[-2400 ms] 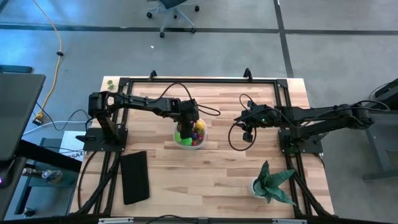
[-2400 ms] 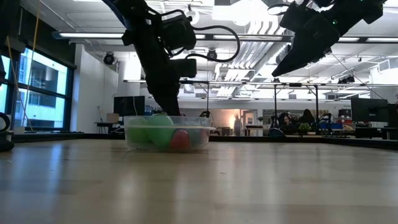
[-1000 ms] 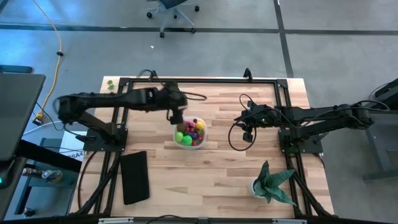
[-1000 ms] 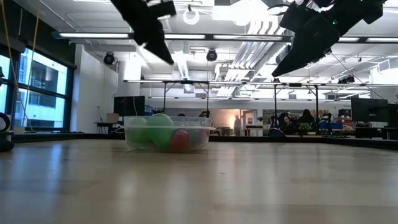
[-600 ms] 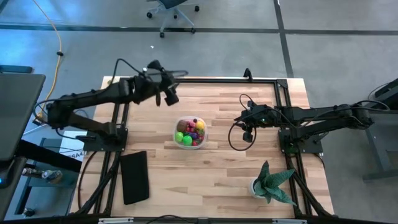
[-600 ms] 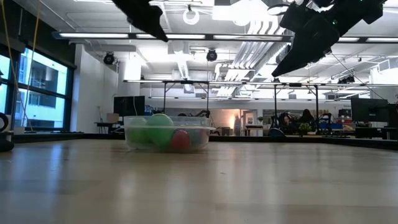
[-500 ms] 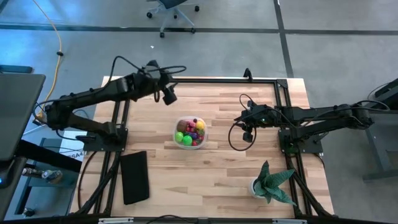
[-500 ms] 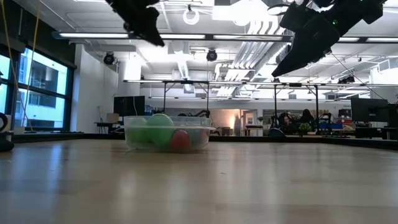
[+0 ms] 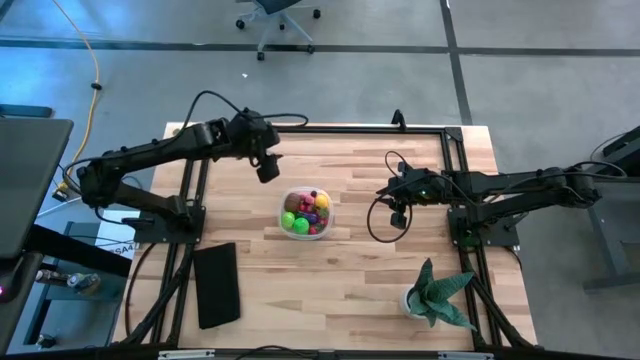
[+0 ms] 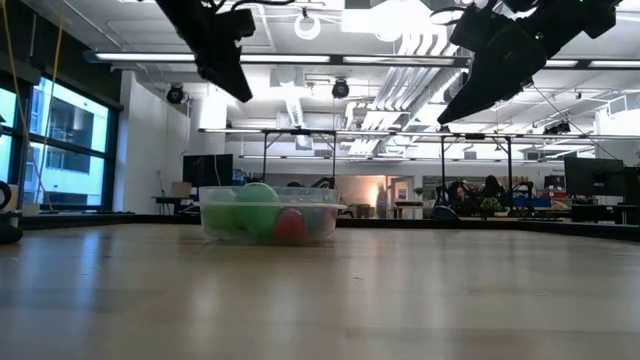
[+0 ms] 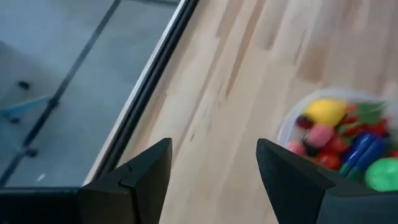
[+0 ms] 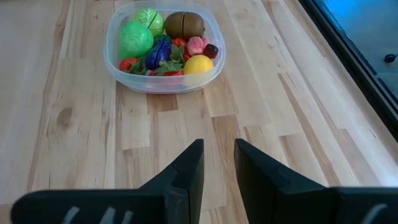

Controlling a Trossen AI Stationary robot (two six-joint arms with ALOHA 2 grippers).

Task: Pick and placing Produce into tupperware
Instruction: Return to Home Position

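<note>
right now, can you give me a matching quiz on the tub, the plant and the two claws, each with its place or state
Things:
1 tub
2 plant
3 left claw
4 right claw

Places or states:
a half open, raised left of the tub
b clear, holds the toy produce, mid-table
c barely open, raised right of the tub
d green and spiky, near a table corner

Pairs: 1-b, 2-d, 3-a, 4-c

Bright, even light throughout, with faint shadows.

Left claw (image 9: 268, 168) hangs raised, half open; right claw (image 9: 397, 217) hovers, narrowly parted
</note>
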